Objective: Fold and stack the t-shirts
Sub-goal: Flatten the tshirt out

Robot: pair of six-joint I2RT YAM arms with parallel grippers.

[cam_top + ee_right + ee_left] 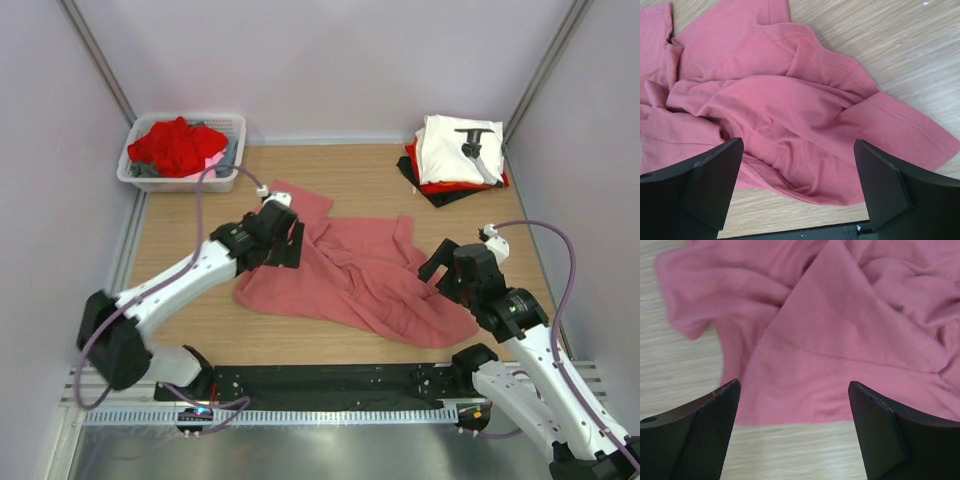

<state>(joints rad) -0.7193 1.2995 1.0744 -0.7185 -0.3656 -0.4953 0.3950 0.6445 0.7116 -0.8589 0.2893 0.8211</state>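
Observation:
A large salmon-pink t-shirt [350, 275] lies crumpled in the middle of the wooden table. It also shows in the left wrist view [840, 340] and the right wrist view [780, 115]. My left gripper [285, 245] is open and empty over the shirt's left edge, jaws spread above the hem [795, 405]. My right gripper [445, 272] is open and empty over the shirt's right side [797, 165]. A folded stack sits at the back right: a white tee with black print [458, 148] on a red one [440, 185] on a black one [420, 178].
A white plastic basket [235, 128] at the back left holds red [175, 145] and grey [228, 158] shirts. A black strip [330, 380] runs along the table's near edge between the arm bases. Grey walls enclose the table.

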